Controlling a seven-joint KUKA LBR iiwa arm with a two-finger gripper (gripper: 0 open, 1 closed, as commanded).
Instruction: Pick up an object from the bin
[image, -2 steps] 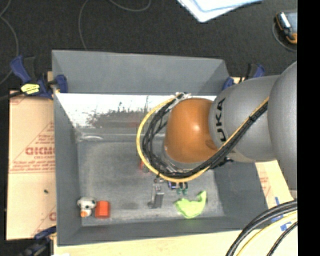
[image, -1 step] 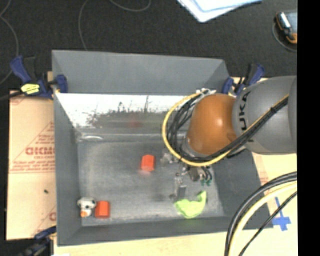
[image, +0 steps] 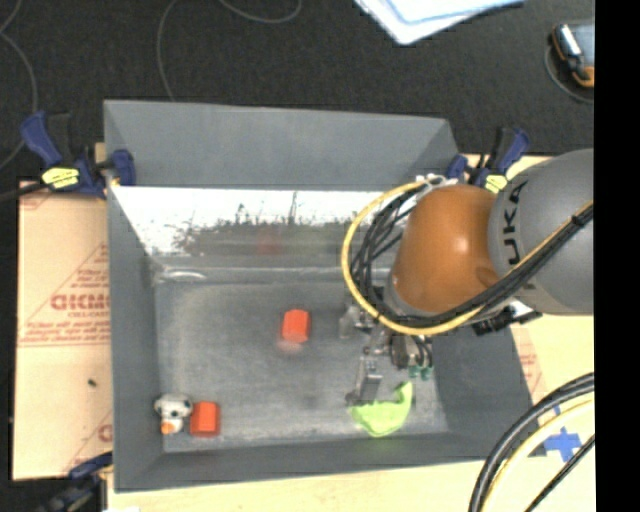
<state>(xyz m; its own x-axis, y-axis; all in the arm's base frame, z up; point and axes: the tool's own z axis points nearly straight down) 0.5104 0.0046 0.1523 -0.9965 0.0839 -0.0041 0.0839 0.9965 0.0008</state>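
In the near right corner of the bin (image: 135, 340), as your camera view looks down on it, you see the gripper (image: 370, 388) low over the floor, its tip at the upper left edge of a lime-green thing (image: 385, 415). That lime-green thing is a soft-looking, curled scrap lying at the foot of the near wall, and of all the loose items it is the closest to the tool. From this angle you cannot tell whether the gripper touches it or stands just above it. You also cannot tell whether the gripper is open or closed, because the dark metal parts at its end overlap one another.

Above the gripper, the arm (image: 550, 230) comes in from the right across the bin's right wall. A rounded orange cover (image: 440, 250) sits at its wrist, with yellow and black cables (image: 352, 262) looped round the cover's left side.

Look to the middle of the floor and you find a small orange block (image: 295, 324), well apart from the gripper and to its left. In the near left corner lies a second orange block (image: 205, 418). Just beside that, on its left, is a small white figure (image: 173, 410) with an orange part low on it; the two appear to touch.
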